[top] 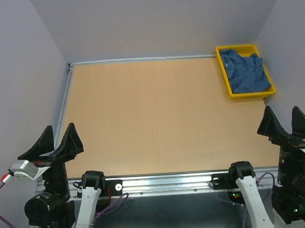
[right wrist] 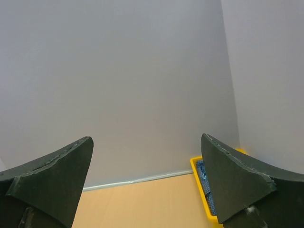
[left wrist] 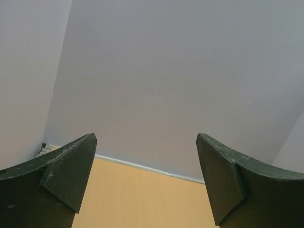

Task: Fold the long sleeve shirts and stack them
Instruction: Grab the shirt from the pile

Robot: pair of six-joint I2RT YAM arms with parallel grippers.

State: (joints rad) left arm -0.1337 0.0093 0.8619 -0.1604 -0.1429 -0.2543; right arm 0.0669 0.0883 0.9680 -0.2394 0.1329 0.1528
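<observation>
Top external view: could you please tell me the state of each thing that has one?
Yellow bin, upright at the far right of the table.
Blue checked shirt, crumpled and unfolded inside the yellow bin.
Left gripper, open and empty.
Right gripper, open and empty.

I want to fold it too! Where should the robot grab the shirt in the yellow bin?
Probably a raised fold atop the crumpled shirt, pinched from straight above by the nearer, open right gripper. The bin walls block a sideways reach, and the heap shows no flat edge.
</observation>
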